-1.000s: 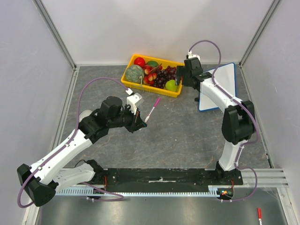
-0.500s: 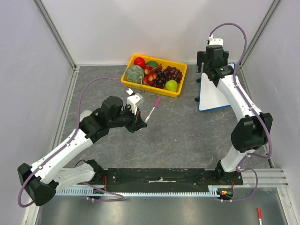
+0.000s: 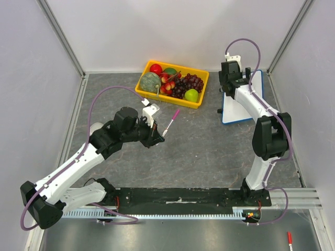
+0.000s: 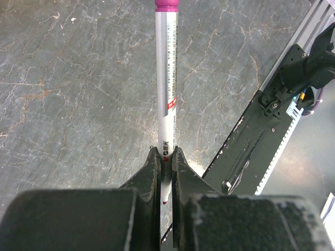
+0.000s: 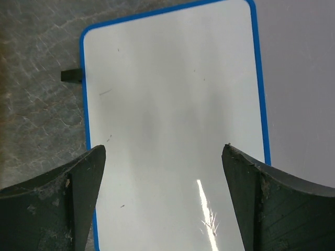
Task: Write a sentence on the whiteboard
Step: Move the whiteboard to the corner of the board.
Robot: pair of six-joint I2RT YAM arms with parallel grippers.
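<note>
The whiteboard (image 3: 236,112) lies flat at the right of the table, white with a thin blue rim. My right gripper (image 3: 229,86) hovers over its far end, open. In the right wrist view the board (image 5: 172,94) fills the gap between the wide-apart fingers of the right gripper (image 5: 163,148). Its face is blank apart from small specks, and no sentence is in view. My left gripper (image 3: 156,137) is at mid-table, shut on a silver marker (image 3: 170,122) with a magenta end. In the left wrist view the left gripper (image 4: 165,151) pinches the marker (image 4: 167,78) near its tip.
A yellow fruit basket (image 3: 167,98) with a melon, grapes and other fruit stands at the back centre, left of the whiteboard. Enclosure walls close in both sides and the back. A black rail (image 3: 178,198) runs along the near edge. A red-capped pen (image 3: 288,238) lies outside at bottom right.
The right arm swung from over the fruit basket's right end to over the whiteboard's far end, then settled slightly lower. The left arm and marker have not moved.
</note>
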